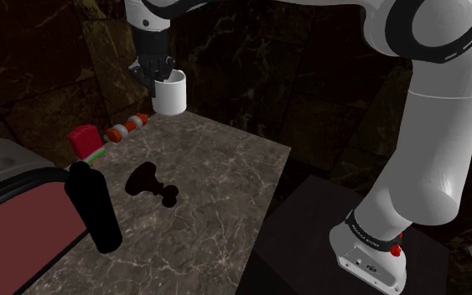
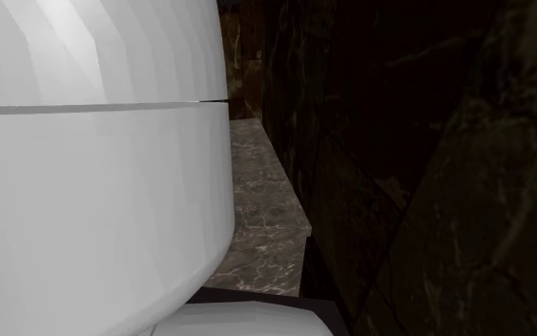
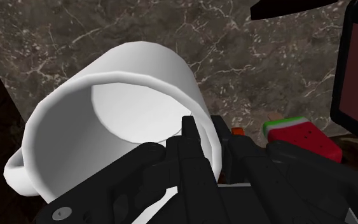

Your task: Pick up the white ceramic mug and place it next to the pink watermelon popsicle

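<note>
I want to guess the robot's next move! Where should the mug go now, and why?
Probably carry the mug toward the shoulder view's left, over to the popsicle: the gripper clasps its rim, it hangs above the counter, and the popsicle lies well apart.

Mug (image 3: 133, 95): near rim and part of wall hidden behind gripper (image 3: 204, 137), fingers clasping wall; in shoulder view, rim partly covered by same gripper. Popsicle (image 3: 298, 137): green end partly hidden behind finger. Small red-and-white thing (image 1: 129, 126) beyond popsicle: too small to name. Black shape (image 3: 298, 7) cut by picture's edge; cannot tell what. Arm (image 2: 94, 162) blocks most of table (image 2: 266, 210) in second exterior view; upper arm cut by shoulder view's top edge. Red panel (image 1: 16, 218) cut by shoulder view's left edge.
</note>
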{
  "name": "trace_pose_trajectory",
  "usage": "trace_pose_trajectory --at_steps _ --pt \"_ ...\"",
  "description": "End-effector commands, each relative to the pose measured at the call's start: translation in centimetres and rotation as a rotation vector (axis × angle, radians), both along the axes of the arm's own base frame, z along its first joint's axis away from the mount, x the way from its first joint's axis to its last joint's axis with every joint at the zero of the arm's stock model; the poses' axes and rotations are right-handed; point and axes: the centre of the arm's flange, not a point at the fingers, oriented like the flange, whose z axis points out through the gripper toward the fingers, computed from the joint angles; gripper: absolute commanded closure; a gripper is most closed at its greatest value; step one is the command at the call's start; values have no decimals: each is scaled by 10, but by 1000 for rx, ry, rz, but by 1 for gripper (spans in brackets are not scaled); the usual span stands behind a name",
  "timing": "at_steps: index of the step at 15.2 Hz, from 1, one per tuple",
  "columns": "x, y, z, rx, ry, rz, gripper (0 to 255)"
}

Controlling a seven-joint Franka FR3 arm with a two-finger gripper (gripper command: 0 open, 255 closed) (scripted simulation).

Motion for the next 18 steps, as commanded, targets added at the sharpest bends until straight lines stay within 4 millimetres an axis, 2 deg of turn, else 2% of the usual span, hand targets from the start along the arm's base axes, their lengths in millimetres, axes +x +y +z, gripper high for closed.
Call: trace_pose_trajectory --at_steps 1,18 --pt "0 -1 -10 0 -1 0 255" --pt "0 -1 -100 0 -1 0 255"
